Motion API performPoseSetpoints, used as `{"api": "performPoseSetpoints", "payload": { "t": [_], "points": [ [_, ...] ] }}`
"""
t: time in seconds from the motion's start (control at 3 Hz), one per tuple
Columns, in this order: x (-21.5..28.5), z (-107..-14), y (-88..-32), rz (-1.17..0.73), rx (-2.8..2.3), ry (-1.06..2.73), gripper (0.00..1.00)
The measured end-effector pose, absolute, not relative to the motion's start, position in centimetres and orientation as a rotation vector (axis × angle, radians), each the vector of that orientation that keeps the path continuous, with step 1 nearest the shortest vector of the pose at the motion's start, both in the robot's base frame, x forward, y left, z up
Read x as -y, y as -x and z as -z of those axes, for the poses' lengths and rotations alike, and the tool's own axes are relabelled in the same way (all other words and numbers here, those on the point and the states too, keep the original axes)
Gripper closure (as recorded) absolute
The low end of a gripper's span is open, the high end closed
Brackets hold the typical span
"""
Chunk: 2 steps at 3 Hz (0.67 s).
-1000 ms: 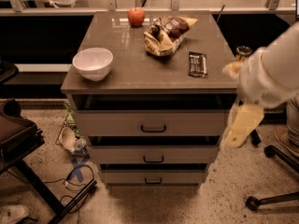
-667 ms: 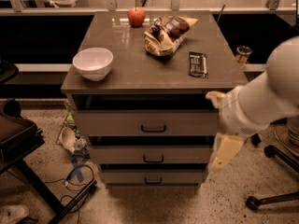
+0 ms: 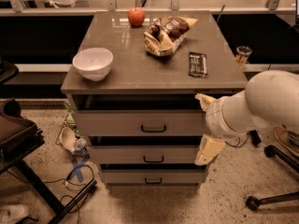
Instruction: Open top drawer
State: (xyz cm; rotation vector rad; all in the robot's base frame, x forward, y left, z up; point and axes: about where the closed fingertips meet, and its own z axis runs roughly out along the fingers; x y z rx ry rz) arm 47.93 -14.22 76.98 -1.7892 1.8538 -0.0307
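Observation:
The top drawer (image 3: pixel 121 123) is the widest front of the grey-beige cabinet, with a small dark bar handle (image 3: pixel 153 129) at its centre. A dark gap shows between its front and the cabinet top. My gripper (image 3: pixel 206 125) is at the right end of this drawer front, on a bulky white arm (image 3: pixel 261 104) coming in from the right. Its two cream fingers stand apart, one fingertip (image 3: pixel 203 100) by the drawer's upper right corner and the other (image 3: pixel 208 150) lower, by the middle drawer (image 3: pixel 121 154). It holds nothing and is right of the handle.
On the cabinet top (image 3: pixel 126 71) are a white bowl (image 3: pixel 93 63), an apple (image 3: pixel 136 16), a snack bag (image 3: pixel 166 34) and a dark bar (image 3: pixel 197 64). The bottom drawer (image 3: pixel 126 176) is below. A dark chair (image 3: pixel 18 139) and cables are at left, and a chair base (image 3: pixel 275 199) is at right.
The arm has swung left and down from beside the cabinet's right side, so the gripper now stands at the right end of the top drawer front.

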Motion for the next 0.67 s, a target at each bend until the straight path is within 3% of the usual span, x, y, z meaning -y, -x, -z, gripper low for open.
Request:
{"api": "performPoseSetpoints", "payload": {
  "t": [0.67],
  "points": [
    [13.5,-75.6,-48.1,0.050,-1.863,1.797,0.00]
  ]
}}
